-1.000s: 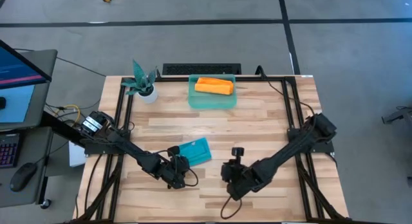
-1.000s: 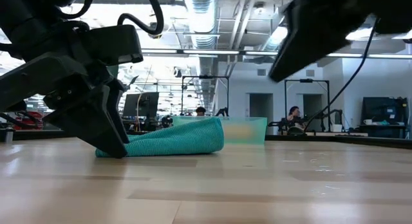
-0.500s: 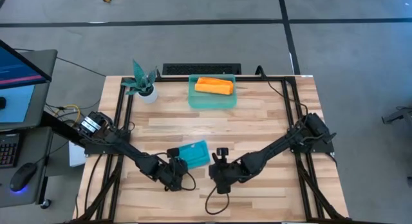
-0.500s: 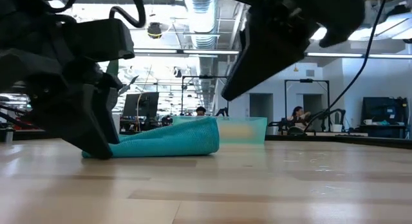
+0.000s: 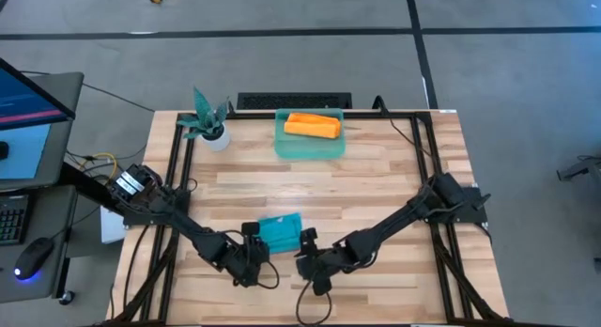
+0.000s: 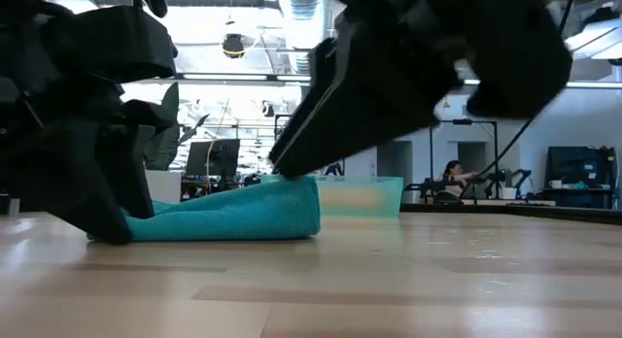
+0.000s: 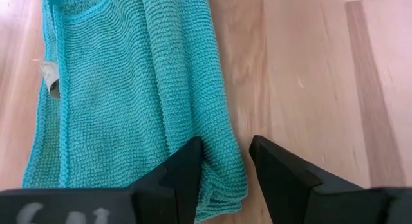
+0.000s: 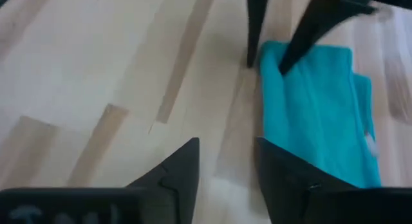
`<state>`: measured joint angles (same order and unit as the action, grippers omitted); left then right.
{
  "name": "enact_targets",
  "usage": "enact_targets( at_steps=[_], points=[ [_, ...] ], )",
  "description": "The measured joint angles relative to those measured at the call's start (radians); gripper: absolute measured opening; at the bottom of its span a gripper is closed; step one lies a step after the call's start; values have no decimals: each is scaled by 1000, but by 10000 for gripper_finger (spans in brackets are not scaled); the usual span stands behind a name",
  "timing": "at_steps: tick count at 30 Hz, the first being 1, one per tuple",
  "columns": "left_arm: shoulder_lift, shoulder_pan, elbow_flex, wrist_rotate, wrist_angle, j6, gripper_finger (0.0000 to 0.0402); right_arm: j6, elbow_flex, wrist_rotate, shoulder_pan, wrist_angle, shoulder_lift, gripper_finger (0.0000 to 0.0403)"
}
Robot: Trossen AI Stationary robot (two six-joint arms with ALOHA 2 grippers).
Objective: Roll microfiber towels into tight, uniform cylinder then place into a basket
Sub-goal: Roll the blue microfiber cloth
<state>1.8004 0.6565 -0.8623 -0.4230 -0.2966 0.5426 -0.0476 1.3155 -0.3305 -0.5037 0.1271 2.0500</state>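
Note:
The teal towel (image 5: 280,231) lies folded flat on the table near its front edge; it also shows in the low view (image 6: 233,217). My left gripper (image 5: 259,248) is at the towel's near left end, shut on it (image 7: 225,169). My right gripper (image 5: 302,250) is open and empty (image 8: 228,163) just to the towel's right, low over the table. Whether it touches the towel (image 8: 322,114) I cannot tell. The orange towel (image 5: 312,126), rolled, lies in the teal basket (image 5: 293,147) at the back of the table. My left gripper pinches the teal towel's folded edge at its near corner (image 7: 222,137) between its two fingers. The fingers (image 6: 107,221) slant down to the table from the near left. The towel lies on the table, in several layers, stretching away from the fingers.
A potted plant (image 5: 208,120) stands at the back left, beside the basket. The basket also shows behind the towel in the low view (image 6: 364,194). Bare wood lies between the towel and the basket and toward the table's right edge.
My left gripper has gone toward the near edge and a little left, dragging the teal towel along the table with it. My right gripper has gone toward the table's left and down, coming up close beside the towel's right side.

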Motion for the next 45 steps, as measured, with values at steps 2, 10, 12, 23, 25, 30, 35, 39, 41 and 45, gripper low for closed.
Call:
enact_targets(
  at_steps=[2,10,12,23,25,30,35,39,41,45],
  points=[
    [0,2,0,1,-3,0,135,-24,-1,-11,3,7,11,183],
    [-1,2,0,6,-5,0,135,-24,0,-33,54,-4,37,210],
    [-1,2,0,5,-5,0,135,-1,1,-34,65,7,47,209],
    [-3,2,0,3,-4,0,135,137,0,15,123,80,50,201],
    [-9,2,0,-1,-3,0,135,137,0,16,126,81,50,201],
    [-40,3,3,8,-10,-8,135,153,0,19,135,78,50,198],
    [-44,4,3,9,-12,-8,135,180,0,33,146,80,50,187],
    [-45,3,3,7,-9,-8,135,181,0,65,152,81,50,168],
    [-45,3,3,4,-8,-7,135,181,2,67,153,64,68,158],
    [-46,4,2,-12,0,-7,135,181,3,64,153,59,82,149]
  ],
)
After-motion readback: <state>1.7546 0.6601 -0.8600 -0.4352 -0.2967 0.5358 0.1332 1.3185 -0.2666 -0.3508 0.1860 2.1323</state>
